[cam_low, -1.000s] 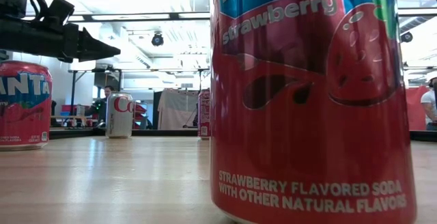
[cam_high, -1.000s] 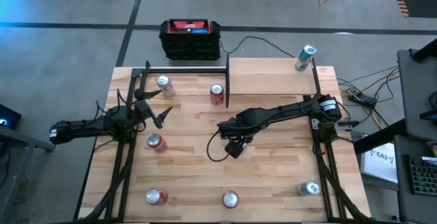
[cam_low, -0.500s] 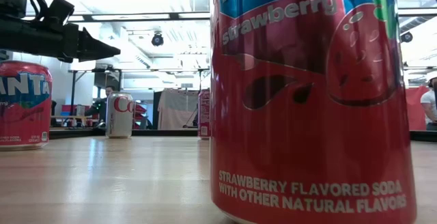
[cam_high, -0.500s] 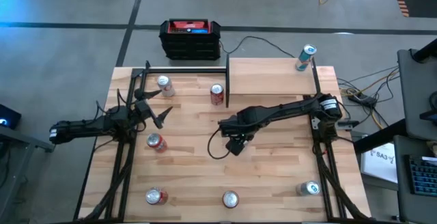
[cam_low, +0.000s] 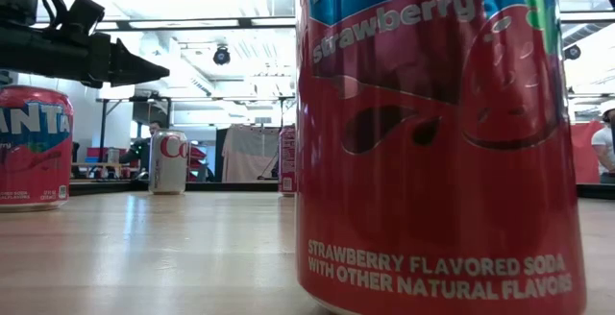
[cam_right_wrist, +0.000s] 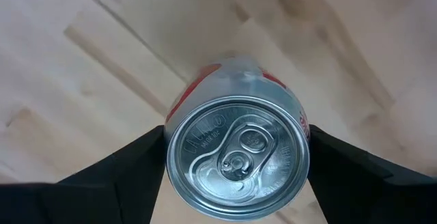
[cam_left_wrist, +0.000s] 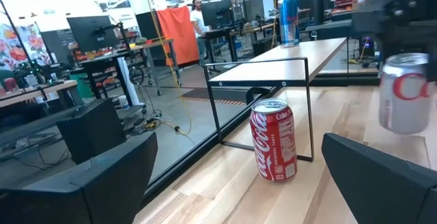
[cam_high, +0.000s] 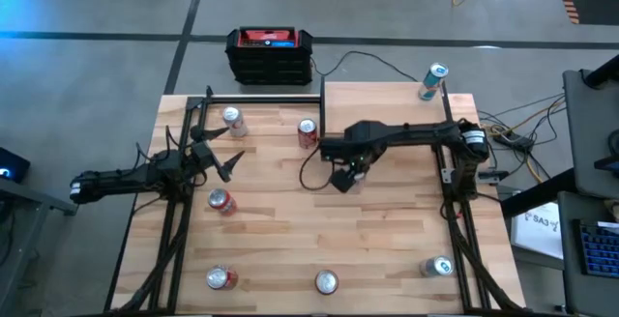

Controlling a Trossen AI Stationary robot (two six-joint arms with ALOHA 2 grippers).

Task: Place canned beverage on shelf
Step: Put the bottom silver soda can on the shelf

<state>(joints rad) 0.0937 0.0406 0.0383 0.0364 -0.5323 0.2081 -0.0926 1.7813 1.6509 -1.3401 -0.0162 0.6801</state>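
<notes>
Your right gripper [cam_high: 344, 178] grips a silver can [cam_right_wrist: 235, 157] by its sides, upright for placing, just above and right of table centre, the shelf [cam_high: 385, 104] at one o'clock; left gripper [cam_high: 221, 155] idles wide open at nine.

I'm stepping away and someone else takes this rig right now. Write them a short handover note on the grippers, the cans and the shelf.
Right gripper: shut on a silver can, held upright in the air beside the shelf.
Left gripper: open, empty, waiting at the table's left side.
Done: a blue can already stands on the shelf's far right corner.
Left: set the held can on the shelf and release. Other cans remain on the table, among them a red cola can next to the shelf.
</notes>
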